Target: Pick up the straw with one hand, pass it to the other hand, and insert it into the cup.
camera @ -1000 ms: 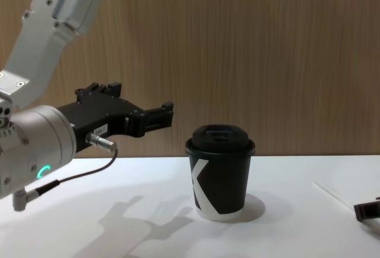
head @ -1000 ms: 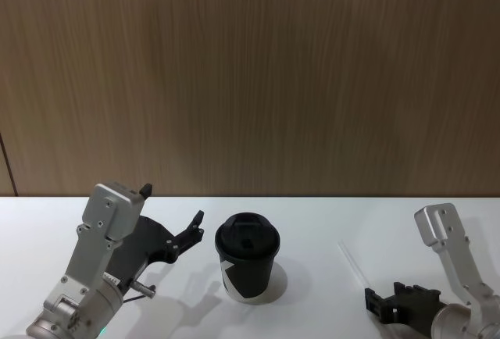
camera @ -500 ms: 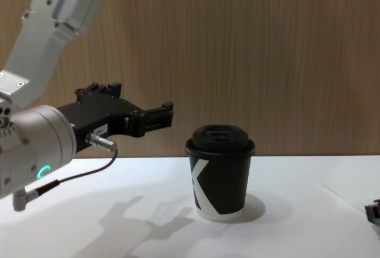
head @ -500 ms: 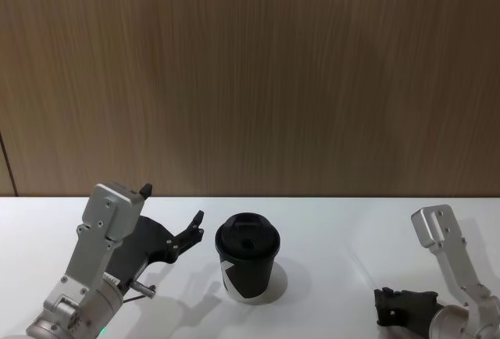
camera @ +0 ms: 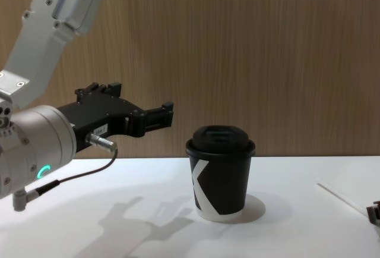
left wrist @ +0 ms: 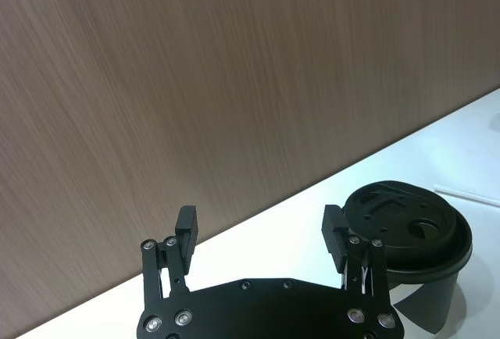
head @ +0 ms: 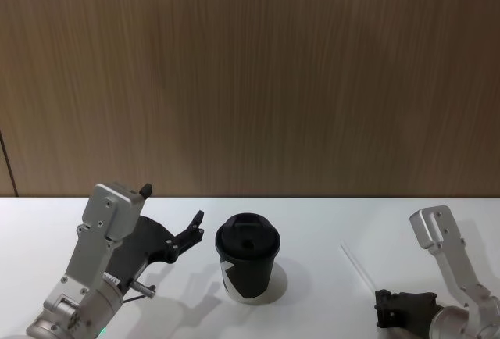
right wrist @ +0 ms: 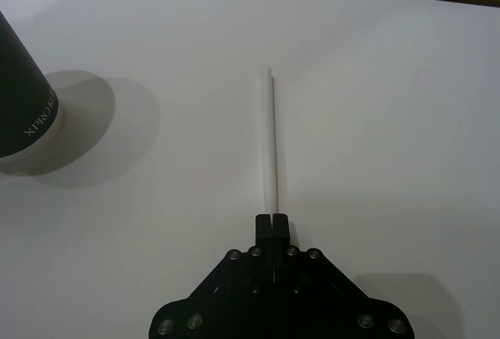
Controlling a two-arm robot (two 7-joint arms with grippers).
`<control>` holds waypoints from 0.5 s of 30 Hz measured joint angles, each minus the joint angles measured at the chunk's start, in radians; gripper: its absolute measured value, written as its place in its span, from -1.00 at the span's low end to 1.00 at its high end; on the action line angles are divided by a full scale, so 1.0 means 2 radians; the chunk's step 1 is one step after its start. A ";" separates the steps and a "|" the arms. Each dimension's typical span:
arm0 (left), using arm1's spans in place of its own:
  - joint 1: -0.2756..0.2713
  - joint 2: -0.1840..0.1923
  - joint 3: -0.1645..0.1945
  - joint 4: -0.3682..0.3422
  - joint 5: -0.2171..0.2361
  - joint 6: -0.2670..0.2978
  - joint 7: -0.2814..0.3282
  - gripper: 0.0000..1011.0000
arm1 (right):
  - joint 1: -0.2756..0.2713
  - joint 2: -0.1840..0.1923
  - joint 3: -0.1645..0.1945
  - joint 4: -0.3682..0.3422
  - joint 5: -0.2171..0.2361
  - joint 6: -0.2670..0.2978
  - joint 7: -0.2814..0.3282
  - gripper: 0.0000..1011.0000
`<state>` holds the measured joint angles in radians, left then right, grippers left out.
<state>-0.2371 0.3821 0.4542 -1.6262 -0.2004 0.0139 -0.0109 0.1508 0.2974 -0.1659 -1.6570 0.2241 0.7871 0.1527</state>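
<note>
Wall: wood panel, behind table.
Table: white; carries cup + straw.
Left gripper: raised off table, on robot's left of cup. Jaws spread wide, nothing betw them. Idle; judged the receiver for the pass.
Cup: upright, mid-table, betw the two grippers. Lid on, its hole facing up.
Right gripper: low at table, robot's right of cup, well apart from it. Fingers pinched together on straw partway along its shaft.
Straw: at or just off table surface, right of cup. Long axis runs straight out from right fingertips, away from robot. Only part of its length ahead of grip.
Straw's free end: far end, leaning slightly twd cup side. Right arm has it; left is across the cup.
Grip point: partway along the shaft. Judged: pick-up step, grip looks made, lift not yet done. Pass calls for swinging the free end leftward above cup so left jaws can close mid-shaft. Risk: droop or twist.
</note>
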 joint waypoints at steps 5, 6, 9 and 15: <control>0.000 0.000 0.000 0.000 0.000 0.000 0.000 0.98 | 0.000 -0.001 0.002 0.000 -0.001 -0.002 0.002 -0.98; 0.000 0.000 0.000 0.000 0.000 0.000 0.000 0.98 | 0.000 -0.001 0.003 -0.001 -0.001 -0.003 0.002 -0.98; 0.000 0.000 0.000 0.000 0.000 0.000 0.000 0.98 | 0.000 -0.002 0.007 -0.004 -0.002 -0.009 0.004 -0.98; 0.000 0.000 0.000 0.000 0.000 0.000 0.000 0.99 | -0.001 -0.005 0.016 -0.012 -0.001 -0.027 0.006 -0.98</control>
<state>-0.2371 0.3821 0.4542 -1.6262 -0.2004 0.0139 -0.0109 0.1497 0.2872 -0.1331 -1.6815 0.2221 0.7336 0.1655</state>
